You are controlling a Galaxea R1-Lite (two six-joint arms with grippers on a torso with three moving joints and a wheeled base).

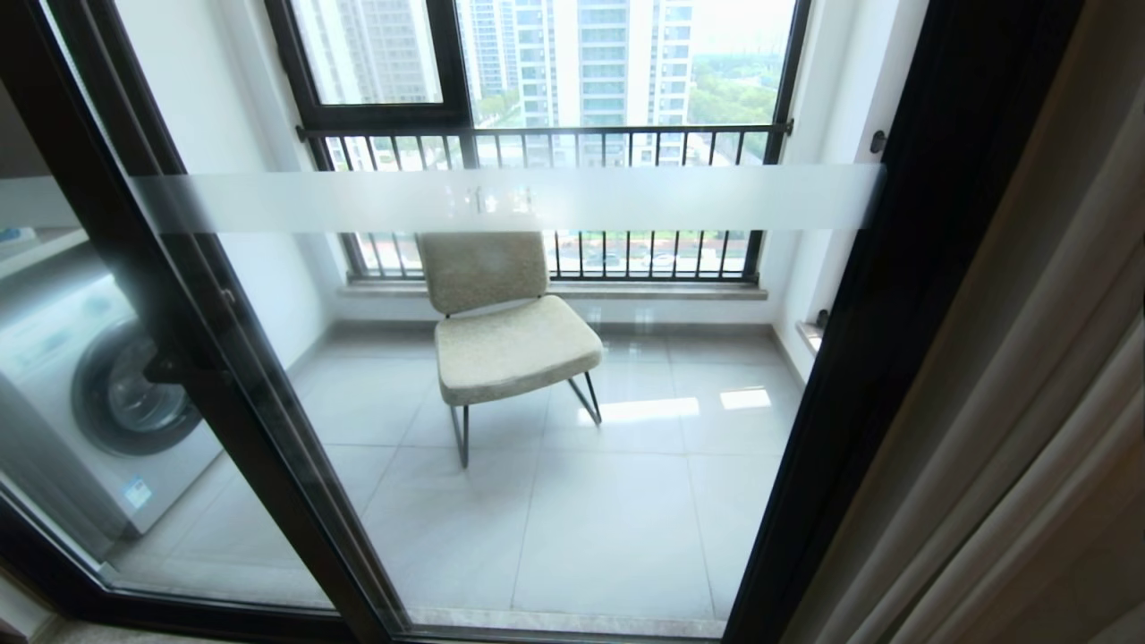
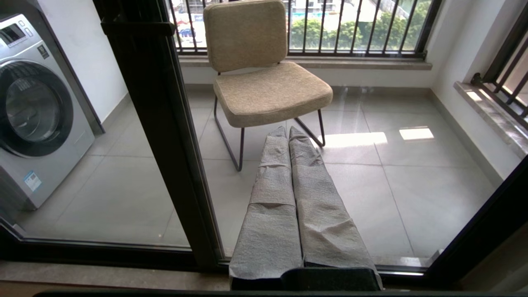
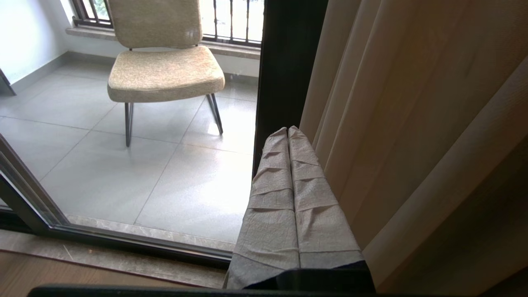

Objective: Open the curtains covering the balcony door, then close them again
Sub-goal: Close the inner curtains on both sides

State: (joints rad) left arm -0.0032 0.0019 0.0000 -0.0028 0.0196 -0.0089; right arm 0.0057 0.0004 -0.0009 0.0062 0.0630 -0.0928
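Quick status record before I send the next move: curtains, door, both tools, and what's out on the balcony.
curtains: gathered at the right side of the head view, glass uncovered
balcony door: clear glass in black frame, frosted band across it
left tool: shut, empty, facing the glass
right tool: shut, empty, just beside the curtain folds, contact not clear
chair: on the balcony tiles, facing the door
washing machine: behind the left pane

The lettering on the frosted band (image 1: 501, 199) of the balcony door (image 1: 555, 501) is too faint to read. The curtains (image 1: 1029, 402) run off the head view's right edge. A washing machine (image 1: 98, 402) (behind glass) is cut by the left edge. Neither arm appears there.
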